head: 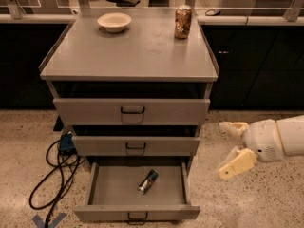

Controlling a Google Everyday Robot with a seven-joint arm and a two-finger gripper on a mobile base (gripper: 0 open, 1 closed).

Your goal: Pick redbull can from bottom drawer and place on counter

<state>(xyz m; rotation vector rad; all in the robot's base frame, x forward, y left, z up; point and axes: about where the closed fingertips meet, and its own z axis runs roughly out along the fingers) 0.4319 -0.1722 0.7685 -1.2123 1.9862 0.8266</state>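
Lying on its side in the pulled-out bottom drawer (112,188), the blue can (147,181) rests near its middle; the pincer (232,146) hangs spread and empty, well off to the drawer's right.

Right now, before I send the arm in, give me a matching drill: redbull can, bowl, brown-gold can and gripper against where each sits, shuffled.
Things:
1. redbull can
2. bowl
3. brown-gold can
4. gripper

Places:
A. upright at the back right of the counter
B. off to the right of the bottom drawer, open, holding nothing
C. lying on its side in the bottom drawer
D. back left of the counter

Pairs: 1-C, 2-D, 3-A, 4-B.
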